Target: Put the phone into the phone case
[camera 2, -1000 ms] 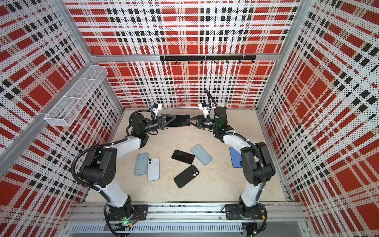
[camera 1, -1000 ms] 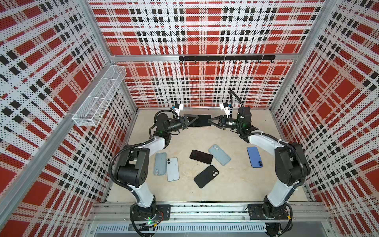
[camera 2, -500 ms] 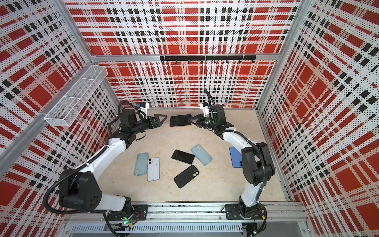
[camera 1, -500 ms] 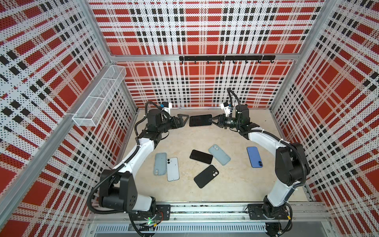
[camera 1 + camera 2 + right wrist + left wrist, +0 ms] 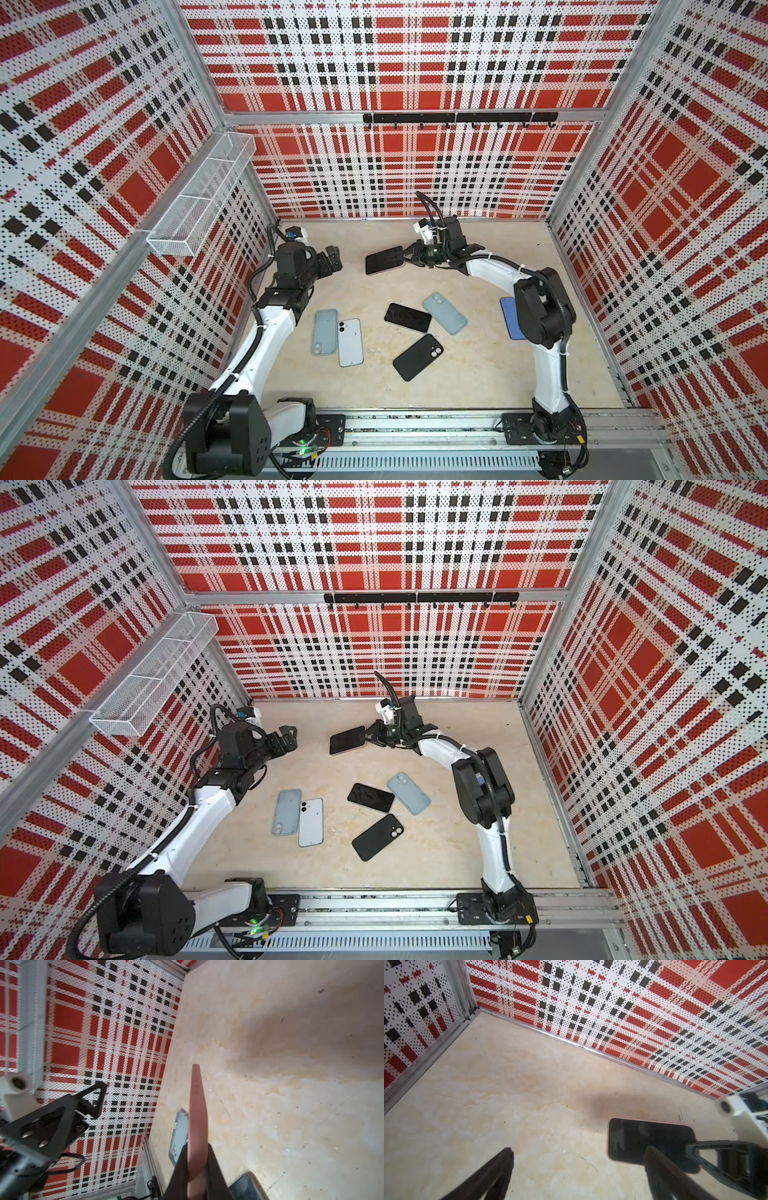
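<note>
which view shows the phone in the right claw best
The left wrist view: the phone sits close and face-on, dark screen and pink rim clear. In both top views it is small. The right wrist view shows only its pink edge, pinched in the right claw.

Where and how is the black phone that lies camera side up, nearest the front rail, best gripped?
Come straight down from above and pinch the black phone across its two long edges, near the middle. It lies flat and diagonal, free on every side, so turn the wrist to match that slant.
</note>
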`<act>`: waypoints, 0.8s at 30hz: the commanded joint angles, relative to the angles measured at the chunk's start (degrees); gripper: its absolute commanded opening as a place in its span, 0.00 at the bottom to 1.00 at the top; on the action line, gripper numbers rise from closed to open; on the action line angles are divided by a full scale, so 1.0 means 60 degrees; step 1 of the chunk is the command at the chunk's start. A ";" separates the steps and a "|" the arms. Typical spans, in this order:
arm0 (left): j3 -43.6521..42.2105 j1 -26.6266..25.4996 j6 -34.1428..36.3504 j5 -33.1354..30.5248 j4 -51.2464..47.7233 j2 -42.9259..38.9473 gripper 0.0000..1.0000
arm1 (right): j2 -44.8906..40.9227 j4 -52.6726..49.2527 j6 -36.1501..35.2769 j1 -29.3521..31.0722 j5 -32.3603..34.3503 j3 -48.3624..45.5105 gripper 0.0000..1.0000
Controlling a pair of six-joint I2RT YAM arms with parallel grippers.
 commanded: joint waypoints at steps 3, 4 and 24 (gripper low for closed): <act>-0.0223 -0.0169 0.0153 0.1123 0.0479 -0.0480 0.99 | 0.1308 0.1131 0.0768 0.0009 -0.0231 0.0945 0.00; -0.0275 -0.0242 0.0168 0.1182 0.0471 -0.0469 0.99 | 0.1517 0.1183 0.0829 0.0033 -0.0260 0.1078 0.00; -0.0027 -0.0894 0.0659 0.1719 -0.0129 -0.0244 0.99 | 0.2312 0.0780 0.0805 0.0136 0.0425 0.0791 0.33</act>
